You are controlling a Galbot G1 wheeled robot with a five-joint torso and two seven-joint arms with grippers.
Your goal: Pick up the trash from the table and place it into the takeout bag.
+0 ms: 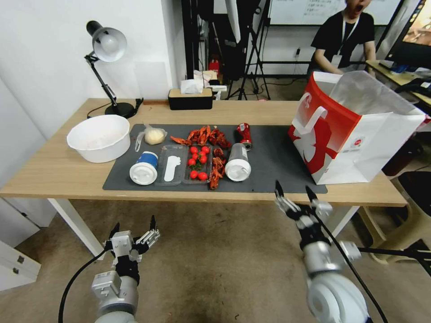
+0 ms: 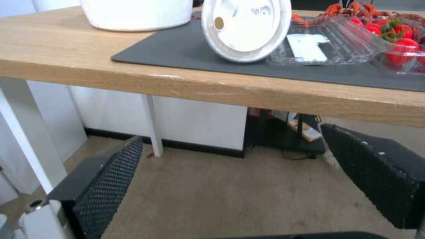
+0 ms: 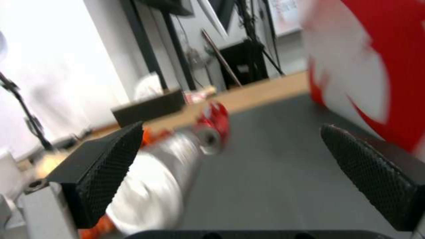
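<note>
The light-wood surface (image 1: 54,172) carries a dark grey mat (image 1: 274,157) across its middle. On the mat, from left to right: a clear bag with pale yellow lump (image 1: 154,135) at the far left corner; a blue white-lidded cup (image 1: 144,168) lying on its side with its lid toward the near edge; a clear plastic tray (image 1: 171,169) and a second tray holding cherry tomatoes (image 1: 198,162); red crayfish shells (image 1: 206,135) on the far side; a clear white-lidded cup (image 1: 237,162), also on its side; and a red can (image 1: 244,134) lying farther back. A white round bowl (image 1: 99,137) stands on the bare wood left of the mat. The takeout bag (image 1: 354,130) stands upright and open at the right end, overlapping the mat's right edge. The left gripper (image 1: 133,229) hangs below and before the near edge, fingers spread and empty; the right gripper (image 1: 294,193) is at the near edge, right of the clear cup, jaws likewise spread and empty.
</note>
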